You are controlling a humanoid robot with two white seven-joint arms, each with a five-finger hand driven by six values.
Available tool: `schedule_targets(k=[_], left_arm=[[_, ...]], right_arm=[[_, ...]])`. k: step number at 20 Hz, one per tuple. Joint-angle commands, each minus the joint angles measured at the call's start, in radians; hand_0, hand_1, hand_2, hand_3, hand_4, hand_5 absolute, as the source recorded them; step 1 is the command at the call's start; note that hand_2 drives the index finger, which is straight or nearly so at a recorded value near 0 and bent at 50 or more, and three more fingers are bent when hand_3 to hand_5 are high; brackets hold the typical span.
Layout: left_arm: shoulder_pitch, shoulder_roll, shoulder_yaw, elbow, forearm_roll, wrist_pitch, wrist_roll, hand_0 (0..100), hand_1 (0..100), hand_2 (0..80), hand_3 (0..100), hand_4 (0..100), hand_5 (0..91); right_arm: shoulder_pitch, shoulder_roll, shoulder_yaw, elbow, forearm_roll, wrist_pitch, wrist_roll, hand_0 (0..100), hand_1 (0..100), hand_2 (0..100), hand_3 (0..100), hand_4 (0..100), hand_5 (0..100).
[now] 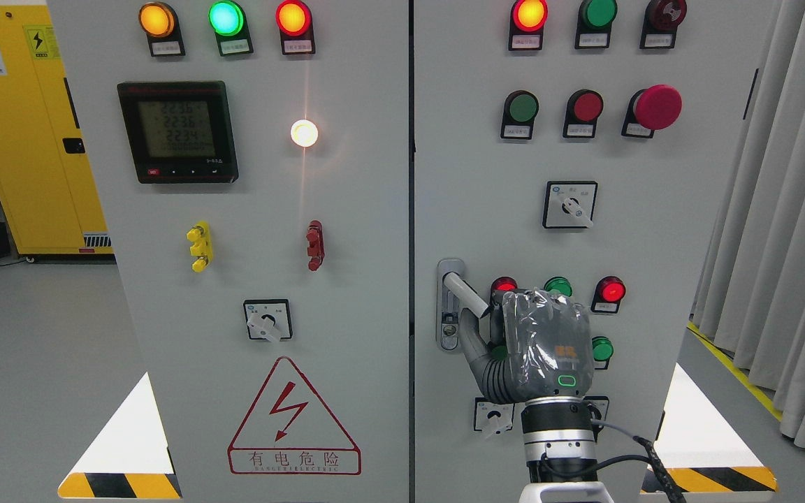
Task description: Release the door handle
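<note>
Bright, even indoor light, sharp w/ no blur. White lamp (304,133) flares, vertical streak of glare up/down the cabinet door (263,209). Soft shadows only.

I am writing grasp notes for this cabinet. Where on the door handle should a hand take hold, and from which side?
Probably grip the free end of the door handle, the lever bar angled out to the lower right from its pivot plate. Come from the right and below, as the right hand sits now: the plate blocks the left, and the bar stands off the door.
</note>
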Motion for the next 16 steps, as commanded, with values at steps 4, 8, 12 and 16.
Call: schedule_targets(k=[4, 8, 12, 16], left_arm=[[0.0, 0.0, 0.0, 0.0, 0.0, -0.001, 0.0, 12, 56, 0.0, 0, 0, 0.0], [0.0, 0.0, 0.0, 0.0, 0.0, -0.001, 0.0, 12, 56, 0.0, 0, 0, 0.0], [0.0, 0.0, 0.0, 0.0, 0.0, -0.001, 0.0, 12, 56, 0.0, 0, 0, 0.0], [0.0, 0.0, 0.0, 0.0, 0.0, -0.001, 0.0, 12, 56, 0.0, 0, 0, 0.0]], right_arm=[[-0.006, -0.004, -0.006, 0.0, -0.002, 0.0, 0.008, 63, 50, 90, 100, 99, 100], [-0.009, -0.004, -0.006, 0.0, -0.002, 0.0, 0.008, 63, 50, 90, 100, 99, 100], [-0.009, -0.002, -0.009, 0.0, -0.003, 0.0, 0.008, 63, 50, 90, 100, 99, 100], [-0.009, -0.005, -0.013, 0.0, -0.003, 0.0, 0.006, 63, 50, 90, 100, 99, 100]])
